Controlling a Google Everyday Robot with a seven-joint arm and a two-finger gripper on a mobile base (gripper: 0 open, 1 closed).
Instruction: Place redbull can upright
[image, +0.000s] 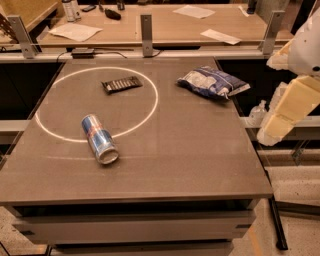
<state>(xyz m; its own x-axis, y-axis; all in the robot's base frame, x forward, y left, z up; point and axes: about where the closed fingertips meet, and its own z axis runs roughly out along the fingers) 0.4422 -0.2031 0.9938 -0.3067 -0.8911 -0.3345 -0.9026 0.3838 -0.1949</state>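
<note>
1. Table (190, 150) is filling most of the view, with a light ring (156, 97) glowing on its left half.
2. Gripper (287, 110) is hanging off the table's edge at 3 o'clock, touching nothing; it is released.
3. Bag (212, 82) is lying at 1 o'clock, outside the ring.
4. Can (99, 138) is lying on its side at 8 o'clock, crossing the ring's near arc, its silver end pointing toward 5 o'clock.
5. Wrapper (121, 84) is lying flat at 11 o'clock, inside the ring.
</note>
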